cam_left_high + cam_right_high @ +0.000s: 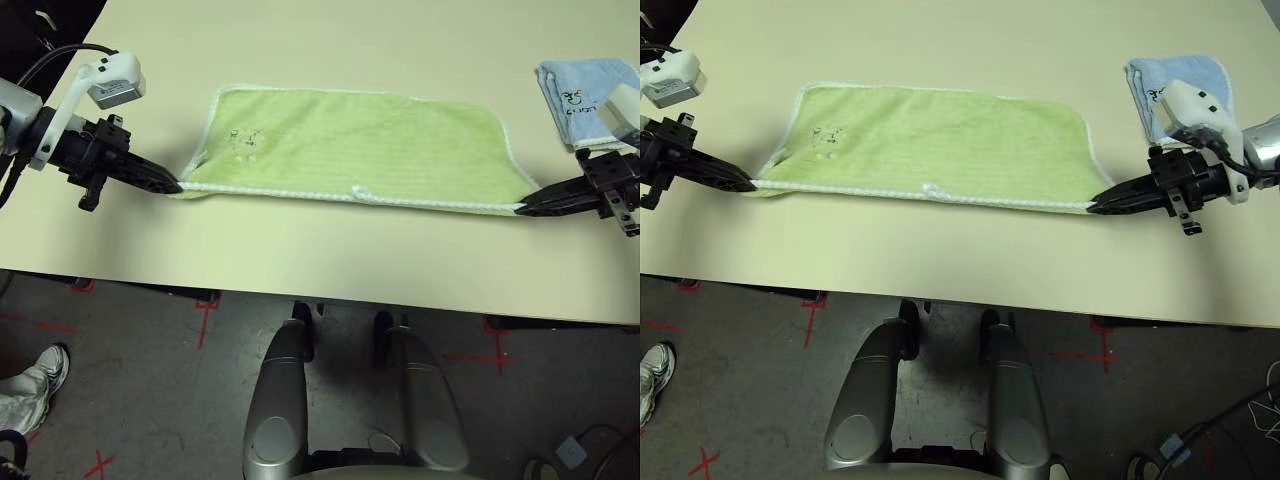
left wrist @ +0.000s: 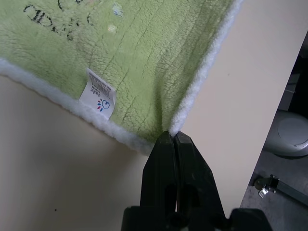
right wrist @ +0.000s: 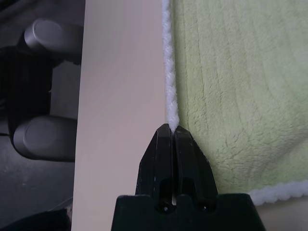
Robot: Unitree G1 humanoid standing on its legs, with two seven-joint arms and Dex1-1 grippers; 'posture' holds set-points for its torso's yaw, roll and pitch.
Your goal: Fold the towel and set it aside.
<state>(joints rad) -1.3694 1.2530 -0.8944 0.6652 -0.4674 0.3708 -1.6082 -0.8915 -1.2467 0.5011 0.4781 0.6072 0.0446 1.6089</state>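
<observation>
The lime-green towel lies spread across the middle of the table, white edging all round, with a dark motif near its left end and a small loop on its near edge. My left gripper is shut on the towel's near left corner. In the left wrist view the shut fingertips pinch the white edging, with a white label close by. My right gripper is shut on the near right corner. The right wrist view shows its tips closed on the edging, the towel beyond them.
A folded light blue cloth lies at the far right of the table, just behind my right gripper. The table's front edge runs a short way in front of the towel. A person's shoe rests on the floor at the left.
</observation>
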